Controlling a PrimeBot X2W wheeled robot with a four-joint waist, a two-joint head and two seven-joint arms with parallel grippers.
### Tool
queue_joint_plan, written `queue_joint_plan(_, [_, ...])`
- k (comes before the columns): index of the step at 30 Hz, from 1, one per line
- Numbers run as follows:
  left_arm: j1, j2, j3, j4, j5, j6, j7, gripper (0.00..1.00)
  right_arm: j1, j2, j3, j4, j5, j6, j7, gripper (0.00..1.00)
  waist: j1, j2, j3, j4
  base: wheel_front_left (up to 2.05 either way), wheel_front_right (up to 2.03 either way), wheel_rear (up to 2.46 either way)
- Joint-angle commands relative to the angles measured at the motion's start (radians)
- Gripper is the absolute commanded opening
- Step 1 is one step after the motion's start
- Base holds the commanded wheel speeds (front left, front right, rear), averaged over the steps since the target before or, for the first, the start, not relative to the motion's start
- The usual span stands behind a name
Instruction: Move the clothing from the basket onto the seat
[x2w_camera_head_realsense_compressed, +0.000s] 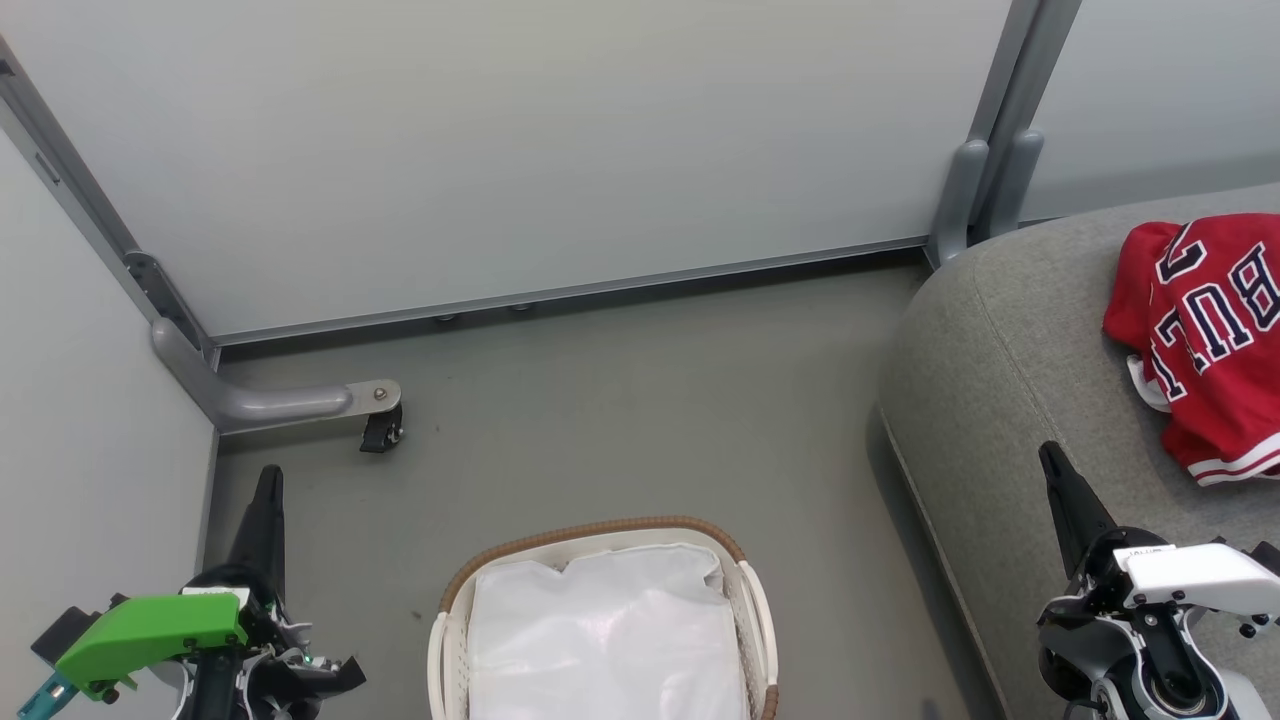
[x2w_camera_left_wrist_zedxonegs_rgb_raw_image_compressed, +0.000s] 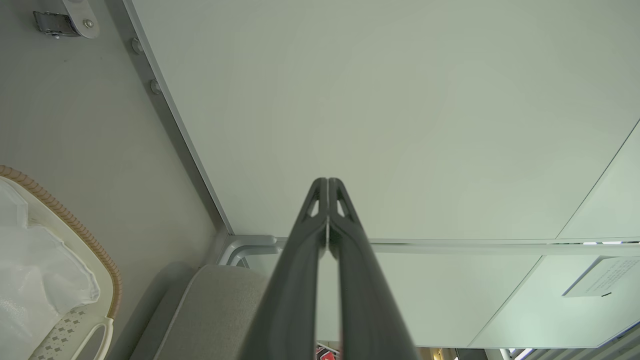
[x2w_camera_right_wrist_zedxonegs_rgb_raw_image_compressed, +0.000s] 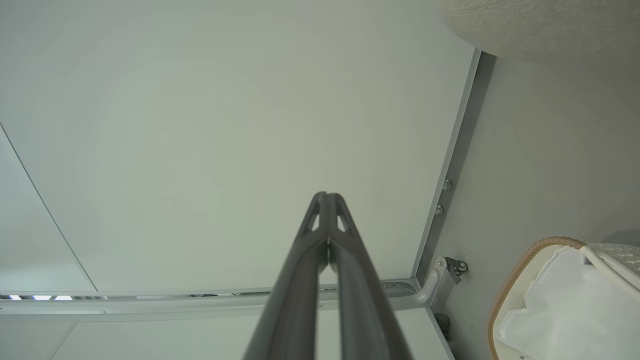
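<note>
Nearest, the basket (x2w_camera_head_realsense_compressed: 590, 530) sits on the floor (x2w_camera_head_realsense_compressed: 620, 400) between the two grippers. What shows inside it is the crumpled white liner (x2w_camera_head_realsense_compressed: 610, 630). No red is seen there, though I cannot tell whether anything lies under the folds.

Left of the basket, the left gripper (x2w_camera_head_realsense_compressed: 268, 480) points away from the robot. Its fingers are pressed together with nothing between them, and the left wrist view shows the tips meeting. Right of the basket, the right gripper (x2w_camera_head_realsense_compressed: 1050, 455) is likewise closed and empty, seen over the near edge of the seat (x2w_camera_head_realsense_compressed: 1010, 380).

Farther off, right of the basket and beyond it, the clothing (x2w_camera_head_realsense_compressed: 1205, 330) lies heaped on the seat top with its black letters up. Its long axis runs roughly away from the robot, and part of it is cut off at the head view's right edge. It is well apart from the basket, and it lies ahead of the right gripper's tip and a little to its right, so the right arm is much the nearer.

Judged from this, the transfer looks still to be done. Any reach toward the garment would fall to the right arm. Beyond the basket, a pale wall (x2w_camera_head_realsense_compressed: 500, 150) closes off the floor.
</note>
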Motion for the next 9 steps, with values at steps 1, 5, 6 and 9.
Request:
queue_joint_plan(1, [-0.012, 0.006, 0.002, -0.002, -0.003, -0.006, 0.003, 0.0, 0.01, -0.006, -0.002, -0.003, 0.003, 0.0, 0.002, 0.0, 0.0, 0.0, 0.0, 0.0, 0.0, 0.0, 0.0])
queue_joint_plan(5, [-0.012, 0.006, 0.002, -0.002, -0.003, -0.006, 0.003, 0.0, 0.01, -0.006, -0.002, -0.003, 0.003, 0.0, 0.002, 0.0, 0.0, 0.0, 0.0, 0.0, 0.0, 0.0, 0.0])
queue_joint_plan(6, [-0.012, 0.006, 0.002, -0.002, -0.003, -0.006, 0.003, 0.0, 0.01, -0.006, -0.002, -0.003, 0.003, 0.0, 0.002, 0.0, 0.0, 0.0, 0.0, 0.0, 0.0, 0.0, 0.0])
queue_joint_plan(9, [-0.012, 0.006, 0.002, -0.002, -0.003, -0.006, 0.003, 0.0, 0.01, -0.006, -0.002, -0.003, 0.003, 0.0, 0.002, 0.0, 0.0, 0.0, 0.0, 0.0, 0.0, 0.0, 0.0])
